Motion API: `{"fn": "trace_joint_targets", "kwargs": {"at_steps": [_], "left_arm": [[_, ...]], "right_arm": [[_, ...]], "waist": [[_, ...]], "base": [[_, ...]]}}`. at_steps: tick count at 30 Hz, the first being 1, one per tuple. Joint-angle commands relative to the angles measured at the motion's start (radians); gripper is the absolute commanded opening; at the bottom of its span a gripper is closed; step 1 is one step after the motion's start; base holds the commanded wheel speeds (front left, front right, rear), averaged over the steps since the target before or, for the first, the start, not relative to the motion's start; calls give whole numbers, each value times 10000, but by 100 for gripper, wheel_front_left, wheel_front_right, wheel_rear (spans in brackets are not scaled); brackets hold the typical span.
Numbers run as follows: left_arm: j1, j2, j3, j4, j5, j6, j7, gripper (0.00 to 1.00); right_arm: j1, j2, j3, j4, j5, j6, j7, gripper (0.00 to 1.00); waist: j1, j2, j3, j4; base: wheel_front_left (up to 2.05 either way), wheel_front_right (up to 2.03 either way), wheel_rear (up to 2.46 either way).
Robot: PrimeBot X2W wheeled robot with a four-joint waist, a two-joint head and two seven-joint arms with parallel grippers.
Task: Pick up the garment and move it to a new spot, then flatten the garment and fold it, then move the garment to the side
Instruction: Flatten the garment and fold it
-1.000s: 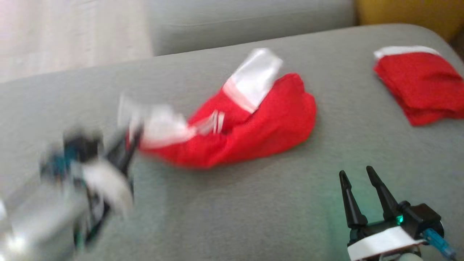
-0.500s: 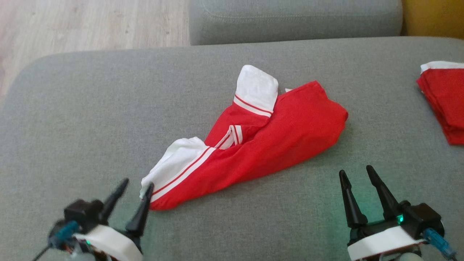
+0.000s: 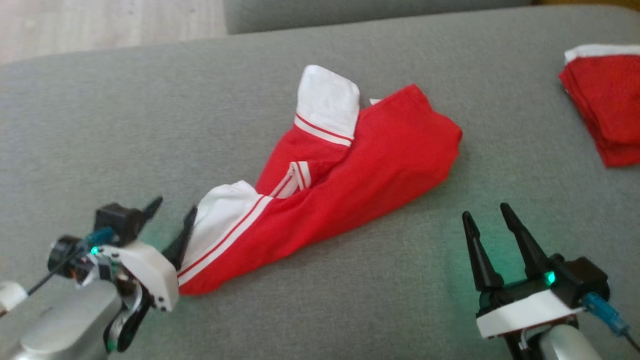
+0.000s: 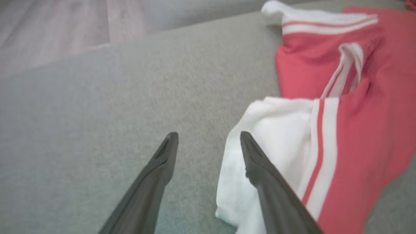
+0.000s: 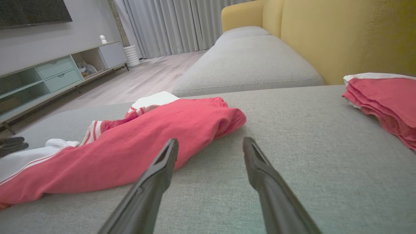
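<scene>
A: Change since a second ago: the left gripper (image 3: 174, 209) has let go of the white sleeve (image 3: 225, 215). Its fingers are now spread, still moving just beside the sleeve's end. The head camera shifted too, so the rest is not real motion.
B: Right gripper (image 3: 486, 211)?
A: Fingers apart, empty, near the lower edge of the garment (image 3: 360, 175), not touching. The garment lies bunched mid sofa cushion (image 3: 125, 125), one sleeve folded over the body.
B: Risks?
A: In the left wrist view the gap between the fingers holds cushion and the edge of the white sleeve. Closing here may grab only that edge. A pull on one sleeve alone may drag the heap, not flatten it. It could also crowd the folded red pile (image 3: 610, 110).
B: Unclear?
A: Whether the finger touches cloth, as the left wrist view is blurred. Hem and collar are buried, and the pile is cut off at the frame edge.
</scene>
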State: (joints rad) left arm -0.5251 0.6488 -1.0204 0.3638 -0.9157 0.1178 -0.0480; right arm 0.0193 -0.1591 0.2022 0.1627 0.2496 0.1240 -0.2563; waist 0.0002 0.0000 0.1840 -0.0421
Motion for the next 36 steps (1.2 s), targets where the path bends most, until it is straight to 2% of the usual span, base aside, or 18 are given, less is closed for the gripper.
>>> {"fn": "trace_joint_targets", "kwargs": {"at_steps": [1, 5, 11, 12, 13, 16, 22, 23, 24, 27, 28, 32, 34, 36], "left_arm": [[-305, 298, 372, -55, -67, -34, 6, 100], [-155, -17, 153, 442, -310, -332, 344, 100], [135, -321, -137, 463, -485, -499, 657, 98], [121, -255, -365, 532, -193, -388, 767, 0], [102, -229, -425, 571, -63, -308, 749, 0], [-352, 19, -554, 594, 1012, 309, 51, 0], [-1318, 226, -457, 423, 2817, 2013, -1251, 0], [-1411, 195, -385, 390, 2949, 2279, -1370, 7], [-1512, 203, -360, 380, 3145, 2574, -1430, 100], [-1665, 384, -377, 312, 3557, 3374, -1140, 100], [-1647, 469, -395, 293, 3565, 3430, -1017, 100], [-1549, 822, -374, 131, 3389, 3545, -455, 100], [-1518, 987, -300, -20, 3153, 3435, -191, 100], [-1583, 1141, -274, -144, 2961, 3149, 15, 100]], "right_arm": [[-215, -179, 180, -299, 72, 67, -55, 100], [-236, -196, 46, -303, 131, 67, -55, 100], [-178, -176, -8, -306, 147, 67, -55, 100], [-183, -141, -24, -309, 123, 67, -55, 100], [-178, -125, -20, -312, 106, 67, -55, 100], [-152, -113, -9, -301, 84, 67, -55, 100], [-22, -76, -11, -269, 74, 67, -55, 100], [-7, -57, 2, -265, 70, 67, -55, 100], [-1, -40, 23, -263, 68, 67, -55, 100], [-18, 2, 107, -270, 74, 67, -55, 100], [-26, 10, 118, -272, 74, 67, -55, 100], [-21, 14, 143, -290, 108, 67, -55, 100], [-26, 4, 108, -309, 129, 67, -55, 100], [-60, -18, 119, -318, 142, 67, -55, 100]], "waist": [[-2, 0, 206, -212], [-2, 0, 378, -377], [-2, 0, 368, -424], [-2, 0, 319, -403], [-2, 0, 283, -389], [-2, 0, 160, -331], [-2, 0, 5, -188], [-2, 0, -7, -170], [-2, 0, -16, -160], [-2, 0, -17, -165], [-2, 0, -6, -172], [-2, 0, 96, -211], [-2, 0, 199, -215], [-2, 0, 313, -229]], "base": [[0, 0, 0], [0, 0, 0], [0, 0, 0], [0, 0, 0], [0, 0, 0], [0, 0, 0], [0, 0, 0], [0, 0, 0], [0, 0, 0], [0, 0, 0], [0, 0, 0], [0, 0, 0], [0, 0, 0], [0, 0, 0]]}}
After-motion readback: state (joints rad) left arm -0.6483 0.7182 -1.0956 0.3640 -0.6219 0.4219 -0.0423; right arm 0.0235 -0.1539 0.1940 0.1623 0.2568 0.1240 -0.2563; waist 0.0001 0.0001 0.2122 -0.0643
